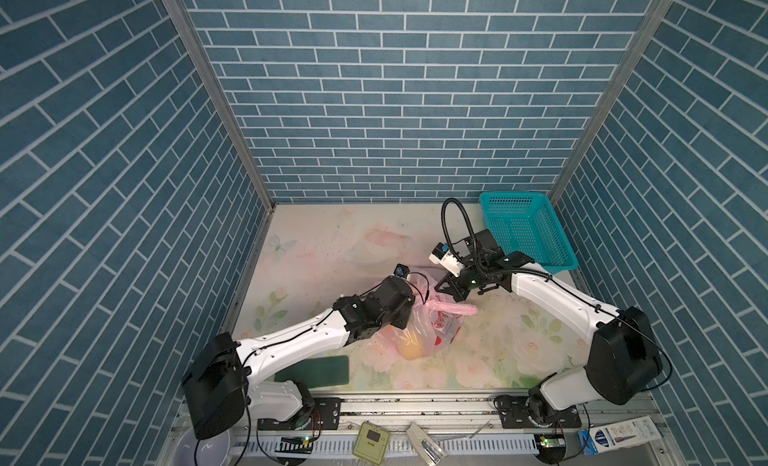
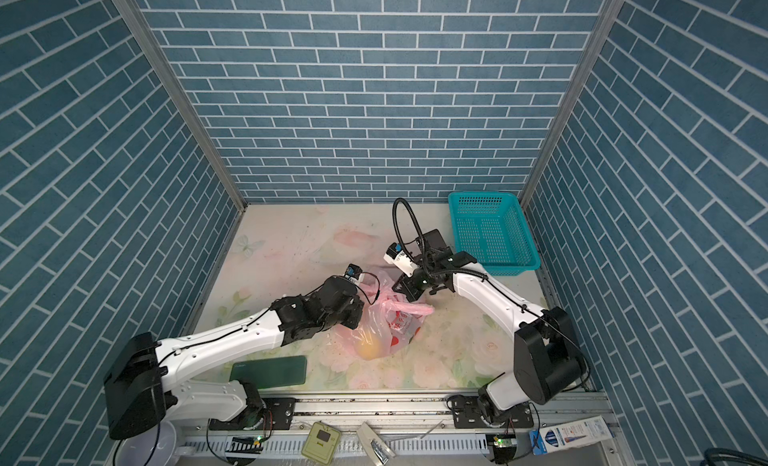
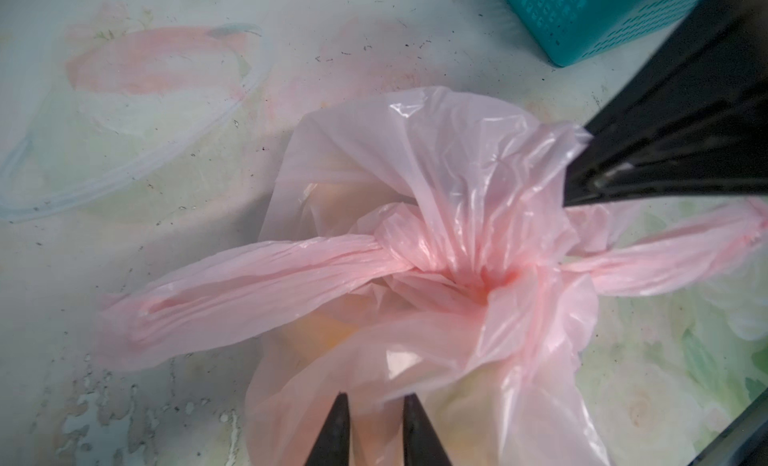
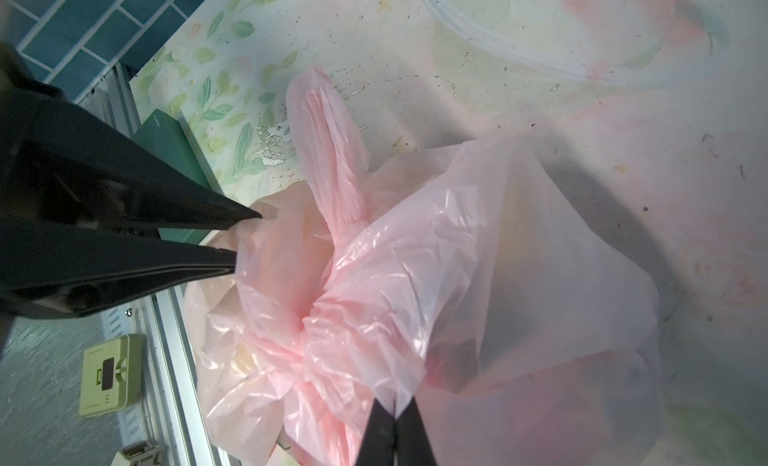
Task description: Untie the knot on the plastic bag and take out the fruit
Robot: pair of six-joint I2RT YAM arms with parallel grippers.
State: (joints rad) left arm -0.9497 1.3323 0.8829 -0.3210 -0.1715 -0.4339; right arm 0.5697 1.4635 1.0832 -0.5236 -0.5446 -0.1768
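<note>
Both top views: thin translucent pink plastic bag [image 1: 432, 331] lies mid-table. A yellow-orange round fruit [image 1: 411, 349] shows inside at its 6 o'clock end, and the bunched pink knot [image 3: 424, 251] is tied. At the bag's 12 o'clock the right gripper [image 4: 395, 410] is clamped tight on film. At 9 o'clock the left gripper [image 3: 376, 399] is narrow, with no film pinched between. Teal perforated basket [image 1: 523, 235] sits at the table's 1 o'clock.

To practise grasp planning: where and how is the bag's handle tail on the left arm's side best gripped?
Probably mid-length on the handle tail, from above, pinching across its width: it sticks out above the table, bunched narrow, clear of the knot.
</note>
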